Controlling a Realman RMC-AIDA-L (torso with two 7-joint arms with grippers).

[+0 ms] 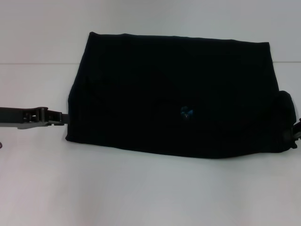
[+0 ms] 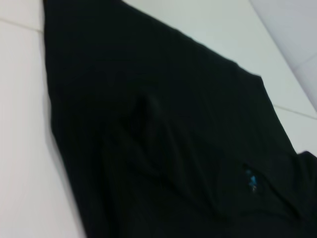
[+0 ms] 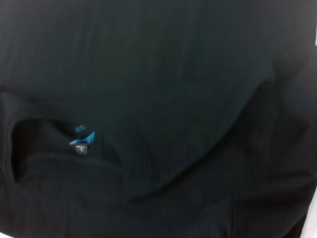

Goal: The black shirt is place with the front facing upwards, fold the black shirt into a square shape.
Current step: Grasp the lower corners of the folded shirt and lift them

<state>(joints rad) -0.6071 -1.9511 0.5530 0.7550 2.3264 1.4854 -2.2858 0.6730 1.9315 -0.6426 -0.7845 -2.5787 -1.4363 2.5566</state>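
White table | black shirt folded | blue neck label

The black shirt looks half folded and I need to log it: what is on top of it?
On the black shirt only its small blue neck label shows. The left gripper is at its left edge, the right gripper at its right. The printed front is not visible.

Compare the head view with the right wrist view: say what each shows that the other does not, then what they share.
Only the head view shows the black shirt's whole folded outline on the white table, the left gripper at its left edge, and the right gripper at its right edge. Only the right wrist view shows the neck opening up close. Both show the blue neck label.
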